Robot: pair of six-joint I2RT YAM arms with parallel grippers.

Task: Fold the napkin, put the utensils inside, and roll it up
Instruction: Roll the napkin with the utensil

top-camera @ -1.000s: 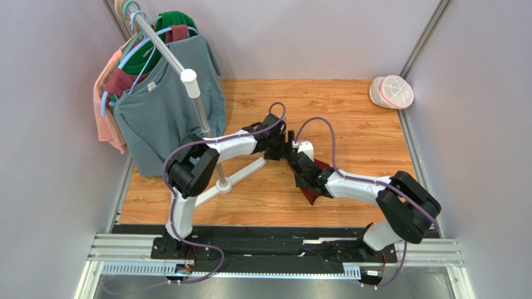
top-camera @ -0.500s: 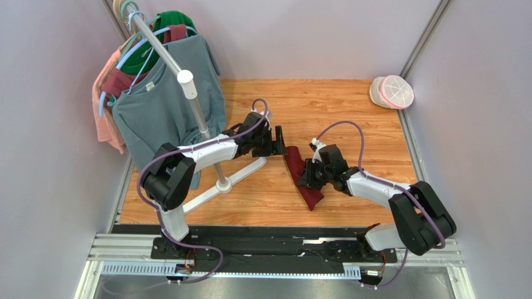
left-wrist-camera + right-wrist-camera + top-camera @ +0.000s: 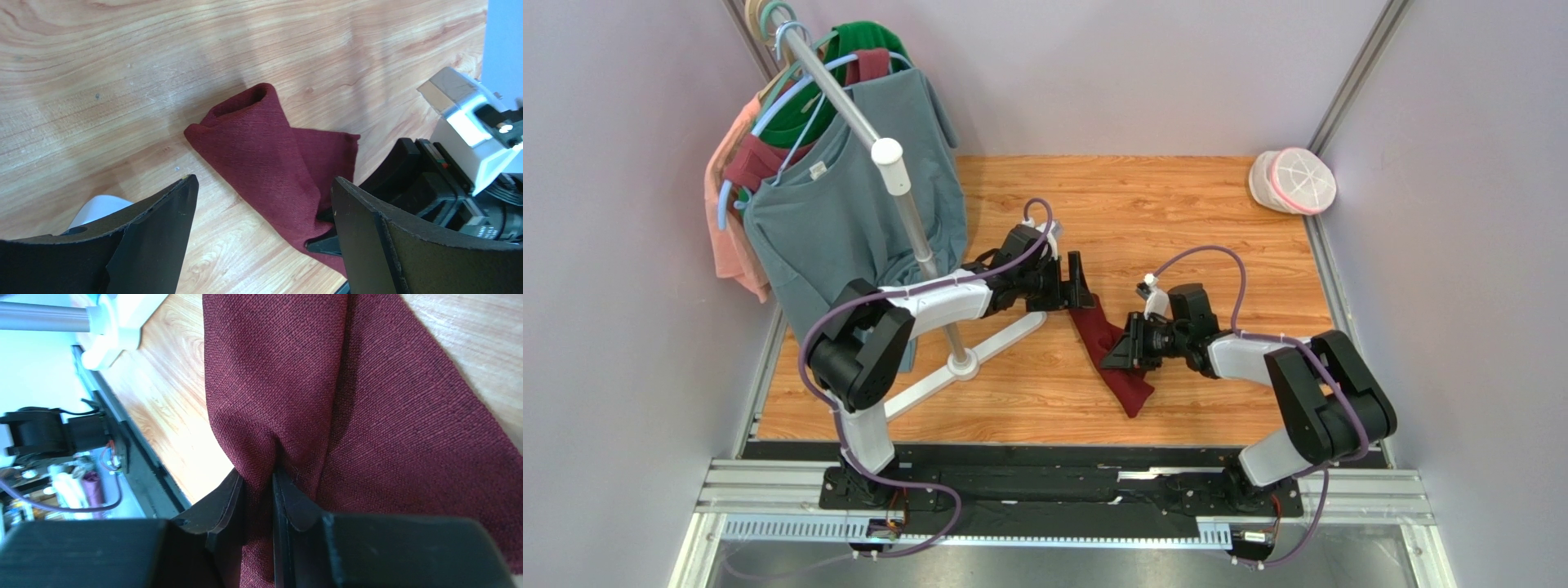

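Observation:
The dark red napkin (image 3: 1120, 364) lies as a long, loosely rolled bundle on the wooden table, running diagonally from far left to near right. In the left wrist view the napkin (image 3: 270, 144) has an open tube-like end at its far tip. My left gripper (image 3: 1078, 283) hovers just beyond that far end, open, with nothing between its jaws (image 3: 264, 184). From the right, my right gripper (image 3: 1122, 350) is shut on a pinched fold of the napkin (image 3: 368, 386) at mid-length (image 3: 258, 481). No utensils are visible; they are hidden or out of view.
A clothes rack with a teal shirt (image 3: 844, 221) and other garments stands at the left, and its white T-shaped base (image 3: 979, 355) lies close to the left arm. A pink-and-white lidded container (image 3: 1295, 181) sits in the far right corner. Grey walls enclose the table.
My left gripper has opened a little wider and risen slightly. My right gripper turned nearly in place and its jaws closed tighter on the napkin, which now lies uncovered.

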